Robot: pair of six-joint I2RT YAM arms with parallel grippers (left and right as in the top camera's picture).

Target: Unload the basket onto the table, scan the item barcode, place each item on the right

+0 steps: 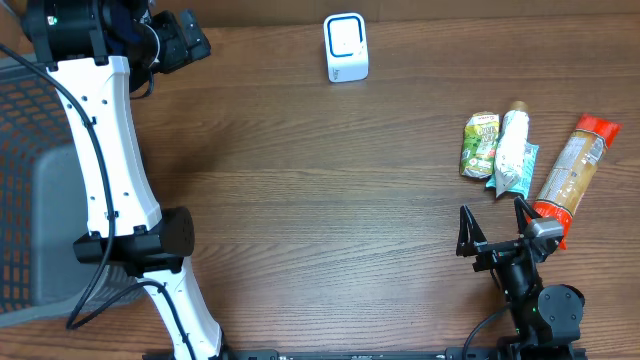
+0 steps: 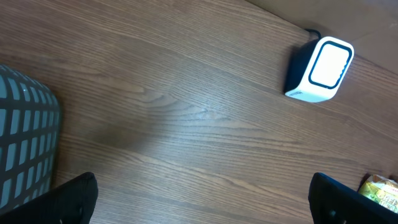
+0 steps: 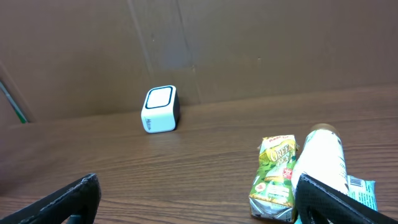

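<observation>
The right tool (image 1: pixel 493 228) gapes fully wide and empty, well above the tabletop (image 1: pixel 300 200); the left tool (image 2: pixel 208 208) likewise holds nothing. Just beyond the right one lie pouch (image 1: pixel 480 145), bottle (image 1: pixel 513 150) and packet (image 1: pixel 572 170) — each lengthwise toward the far edge, the packet leaning right. Packed this close, a grab may snag two — or leave the barcode turned away from the scanner (image 1: pixel 346 47).

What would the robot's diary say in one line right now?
step: nothing picked yet | left claw: open, empty | right claw: open, empty | scanner: far side | green pouch: lying untouched
</observation>
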